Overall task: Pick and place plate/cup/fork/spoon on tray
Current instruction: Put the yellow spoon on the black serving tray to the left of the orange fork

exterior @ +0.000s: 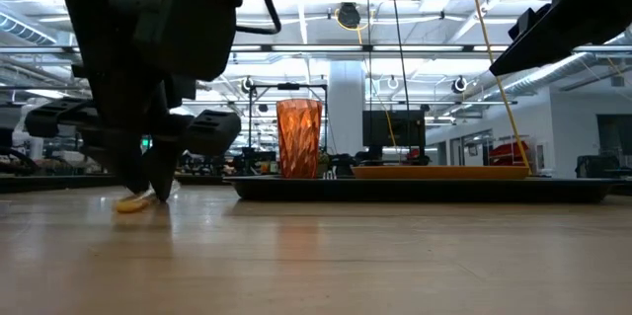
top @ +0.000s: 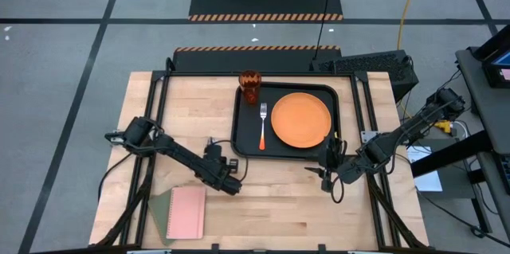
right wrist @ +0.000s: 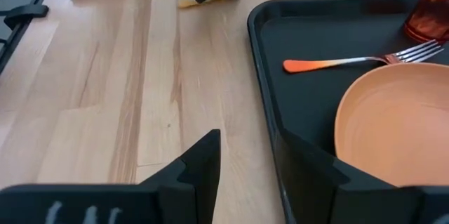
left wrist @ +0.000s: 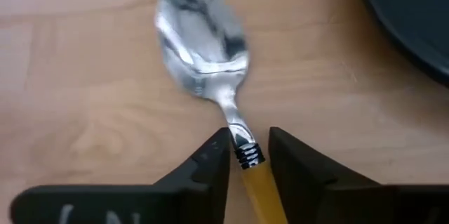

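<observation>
The black tray (top: pixel 242 130) lies at the table's middle far side. On it are the orange plate (top: pixel 301 120), the fork (top: pixel 262 127) and, at its far left corner, the amber cup (top: pixel 249 87). The spoon (left wrist: pixel 200 38) lies on the bare wood left of the tray's near left corner. My left gripper (top: pixel 231 184) is down at the table, closing on the spoon. My right gripper (top: pixel 327 176) is open and empty, with its fingers standing over the tray's near right rim (right wrist: pixel 270 140). My left gripper has the spoon between its two fingers where the yellow handle meets the metal neck (left wrist: pixel 247 156). The fingers come from above, slanting down, and lie across the handle. The spoon's bowl (left wrist: pixel 200 38) rests on the wood, and the handle's free end (exterior: pixel 133 203) sits low at the table.
A pink notebook (top: pixel 186 212) lies on a green sheet at the table's near left. Bare wood lies along the near edge between the two arms. The tray has free room left of the fork and near the plate.
</observation>
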Controlling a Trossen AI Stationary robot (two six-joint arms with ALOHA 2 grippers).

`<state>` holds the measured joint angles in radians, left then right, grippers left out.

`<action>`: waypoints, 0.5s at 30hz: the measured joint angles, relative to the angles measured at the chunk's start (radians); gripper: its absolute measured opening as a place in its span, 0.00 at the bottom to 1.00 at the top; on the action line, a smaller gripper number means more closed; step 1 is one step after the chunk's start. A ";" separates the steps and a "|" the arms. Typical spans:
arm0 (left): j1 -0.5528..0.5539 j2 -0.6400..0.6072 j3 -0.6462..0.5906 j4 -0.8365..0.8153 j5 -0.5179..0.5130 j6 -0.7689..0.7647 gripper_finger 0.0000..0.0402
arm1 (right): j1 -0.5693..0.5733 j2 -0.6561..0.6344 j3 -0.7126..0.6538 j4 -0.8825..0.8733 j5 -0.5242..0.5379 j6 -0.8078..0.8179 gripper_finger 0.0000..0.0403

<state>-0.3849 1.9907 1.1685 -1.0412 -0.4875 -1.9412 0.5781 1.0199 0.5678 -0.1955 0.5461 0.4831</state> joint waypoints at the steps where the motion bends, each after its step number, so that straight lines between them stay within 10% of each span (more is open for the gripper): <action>1: 0.000 0.001 -0.001 -0.001 -0.009 0.020 0.23 | 0.000 0.000 0.000 0.000 0.000 -0.006 0.32; 15: 0.003 -0.007 -0.004 -0.019 -0.005 0.205 0.13 | 0.000 0.000 0.000 -0.002 0.000 -0.051 0.32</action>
<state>-0.3814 1.9834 1.1648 -1.0604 -0.4929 -1.7366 0.5777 1.0199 0.5678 -0.1973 0.5457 0.4324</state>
